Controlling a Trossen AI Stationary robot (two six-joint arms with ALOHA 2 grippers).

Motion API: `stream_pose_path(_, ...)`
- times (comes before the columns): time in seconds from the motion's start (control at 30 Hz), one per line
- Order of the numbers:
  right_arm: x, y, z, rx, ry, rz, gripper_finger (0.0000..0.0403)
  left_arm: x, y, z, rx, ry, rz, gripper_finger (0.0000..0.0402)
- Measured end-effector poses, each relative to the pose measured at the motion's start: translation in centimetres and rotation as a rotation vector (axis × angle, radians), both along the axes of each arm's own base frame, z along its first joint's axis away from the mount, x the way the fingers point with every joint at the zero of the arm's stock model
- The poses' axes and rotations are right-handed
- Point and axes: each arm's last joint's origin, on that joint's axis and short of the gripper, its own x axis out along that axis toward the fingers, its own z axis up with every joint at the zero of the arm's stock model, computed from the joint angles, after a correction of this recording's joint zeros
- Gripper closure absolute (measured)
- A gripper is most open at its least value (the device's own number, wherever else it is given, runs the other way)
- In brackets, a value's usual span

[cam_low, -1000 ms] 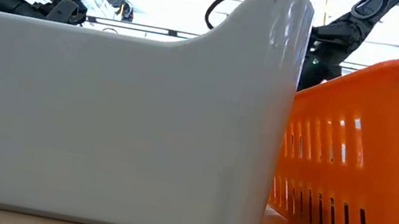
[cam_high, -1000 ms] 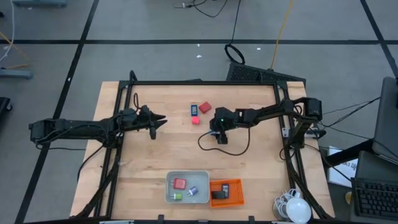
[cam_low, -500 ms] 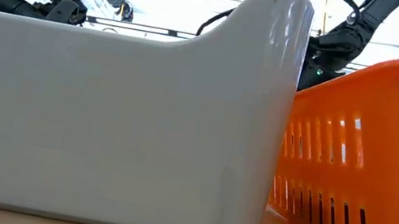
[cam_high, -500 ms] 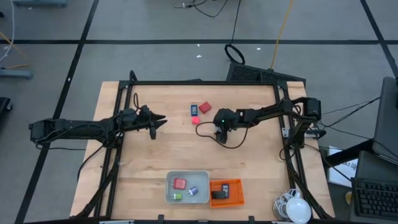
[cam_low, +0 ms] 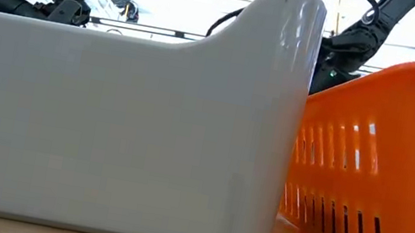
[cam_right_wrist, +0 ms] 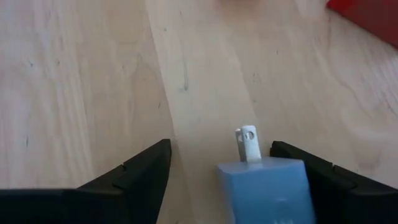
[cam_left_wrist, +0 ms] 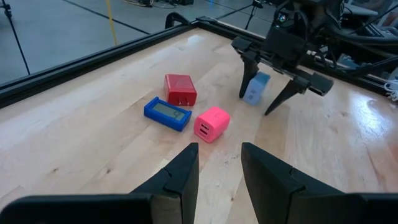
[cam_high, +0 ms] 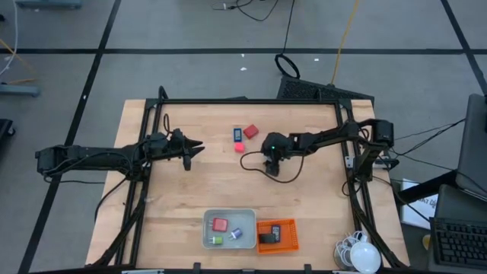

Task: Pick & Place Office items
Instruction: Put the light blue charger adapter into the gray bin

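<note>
Reaching over the middle of the table (cam_high: 183, 198), the right gripper (cam_left_wrist: 268, 104) points down with its jaws apart around a pale blue charger (cam_left_wrist: 256, 88), seemingly to grip it for the grey tray (cam_high: 208, 221) or orange basket (cam_high: 291, 237), while the left gripper (cam_high: 194, 147) waits near the left edge, jaws slightly apart. Red (cam_left_wrist: 180, 89), blue (cam_left_wrist: 166, 113) and pink (cam_left_wrist: 211, 123) pieces lie just beside the charger. Compared with a second ago, the right gripper has shifted slightly and its cable loop has shifted toward the back.

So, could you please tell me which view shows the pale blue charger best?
The left wrist view: the pale blue charger stands between the right gripper open jaws. The right wrist view crops it; the high and low views hide it.
</note>
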Motion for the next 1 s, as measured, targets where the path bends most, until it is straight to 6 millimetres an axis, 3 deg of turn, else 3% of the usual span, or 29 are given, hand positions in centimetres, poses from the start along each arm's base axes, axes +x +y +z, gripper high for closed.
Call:
stream_pose_path(0.5,-1.3,0.3,1.6,0.008,0.042,0.001,0.0199,0.0,0.0,0.0,0.001,0.002,-0.001,0.0282)
stream_pose_path(1.0,-1.5,0.3,1.5,0.015,0.071,0.002,0.0285,0.0,0.0,0.0,0.0,0.003,-0.002,0.0282)
